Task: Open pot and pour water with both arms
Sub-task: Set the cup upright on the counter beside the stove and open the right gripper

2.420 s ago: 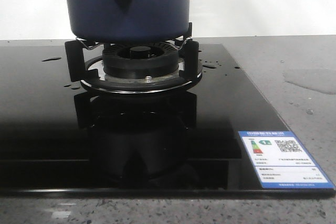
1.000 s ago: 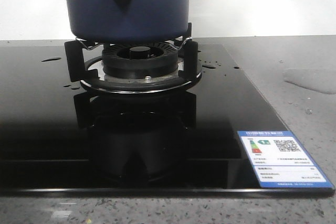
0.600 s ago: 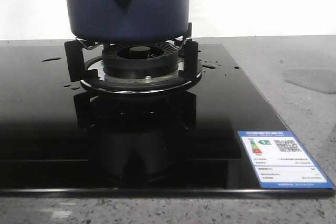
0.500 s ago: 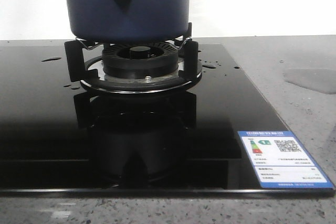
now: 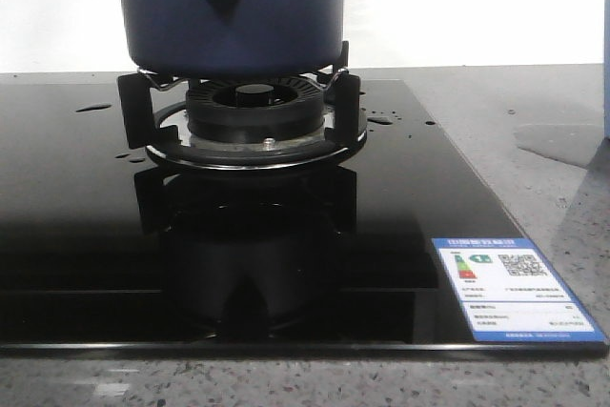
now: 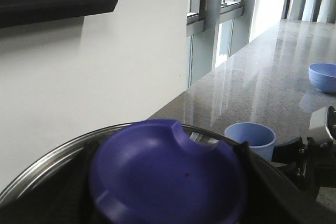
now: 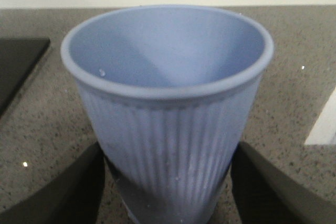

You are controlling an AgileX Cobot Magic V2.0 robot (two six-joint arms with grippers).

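Note:
The dark navy pot [image 5: 229, 11] stands on the gas burner [image 5: 257, 107], its top cut off in the front view. In the left wrist view my left gripper [image 6: 168, 187] is shut on the purple-blue lid knob [image 6: 163, 171], a dark finger on each side, with the lid's metal rim [image 6: 47, 158] behind it. My right gripper [image 7: 168, 187] is shut on a pale blue ribbed cup [image 7: 168, 103], which looks empty. The cup [image 6: 249, 137] and right gripper [image 6: 310, 153] also show in the left wrist view, beside the lid. A pale blue sliver [image 5: 606, 64] shows at the front view's right edge.
The black glass hob [image 5: 86, 235] carries water drops and a blue-and-white label [image 5: 515, 288]. A wet patch [image 5: 562, 145] lies on the grey counter to its right. A pale blue bowl [image 6: 323, 76] sits farther along the counter near the windows.
A pale blue sliver has come into the front view's right edge, and the patch on the counter at the right has darkened. The pot has not moved.

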